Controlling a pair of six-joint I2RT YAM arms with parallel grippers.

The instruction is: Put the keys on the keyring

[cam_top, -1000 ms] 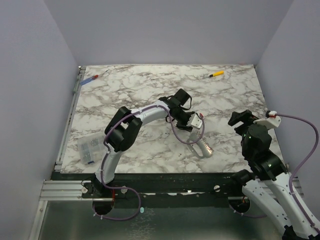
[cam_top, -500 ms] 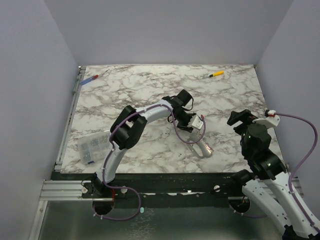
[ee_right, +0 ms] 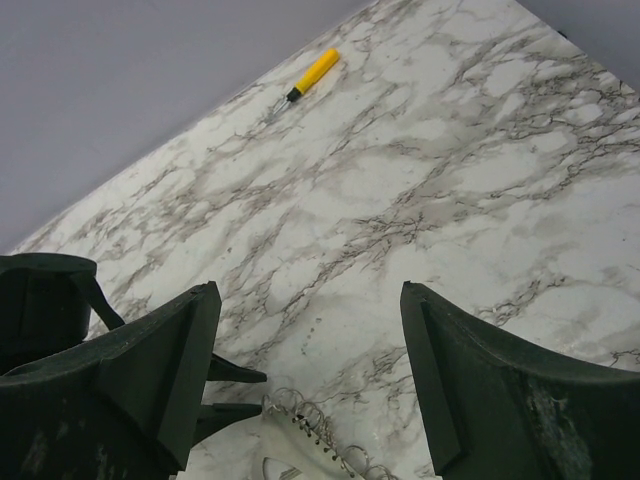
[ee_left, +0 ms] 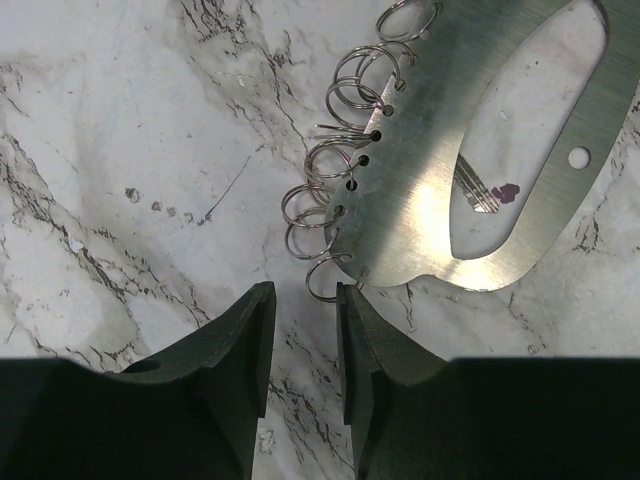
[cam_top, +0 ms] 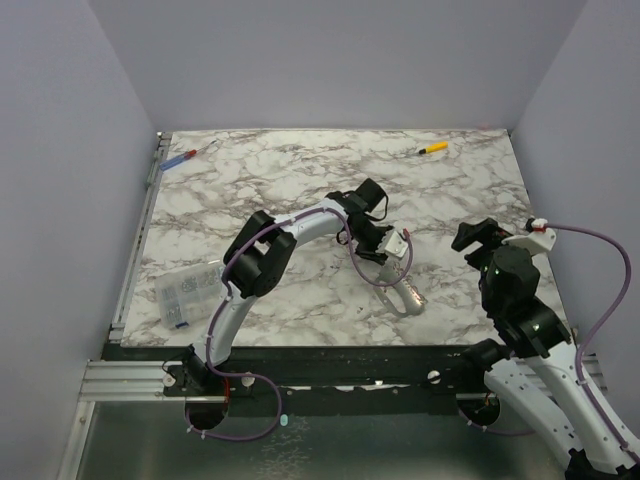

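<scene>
My left gripper (ee_left: 303, 292), jaws narrow and empty, sits off-centre; closing may just shove the keyring (ee_left: 330, 278) and keys (ee_left: 420, 140) aside.

A table (cam_top: 300, 170) topped in white marble with grey veining fills the space. Plain pale lilac-grey walls close it in on three sides: a back wall (cam_top: 330, 60), a left wall (cam_top: 60, 200) and a right wall (cam_top: 590, 140). A metal rail (cam_top: 138, 240) runs along the table's left edge, and a dark strip (cam_top: 340, 358) borders its near edge. The light is soft and even.
</scene>
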